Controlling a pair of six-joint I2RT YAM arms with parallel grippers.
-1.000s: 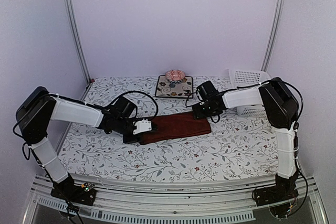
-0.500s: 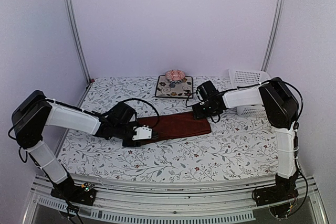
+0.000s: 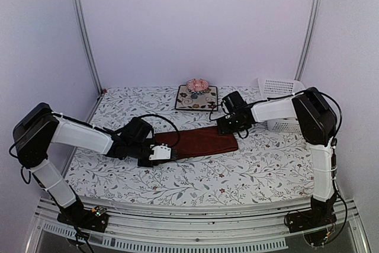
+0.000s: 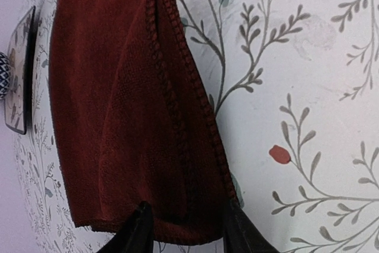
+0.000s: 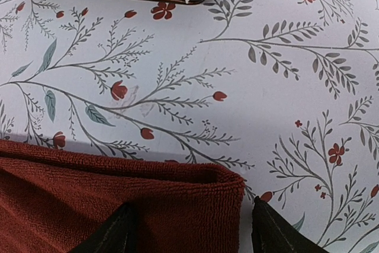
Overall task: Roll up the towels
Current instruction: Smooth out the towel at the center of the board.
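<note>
Dark red towel (image 3: 198, 141) lies flat on the worktop (image 3: 249, 176), my left pincer (image 4: 186, 222) and right pincer (image 5: 193, 218) straddling its ends, both spread apart.

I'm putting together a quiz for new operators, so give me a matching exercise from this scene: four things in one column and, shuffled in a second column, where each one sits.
Things
1. dark red towel
2. square floral mat
3. white basket
4. left gripper

Places
A. far right corner of the table
B. at the towel's left end
C. far middle, with a pink thing on it
D. folded in a long strip across the middle

Pairs: 1-D; 2-C; 3-A; 4-B
</note>
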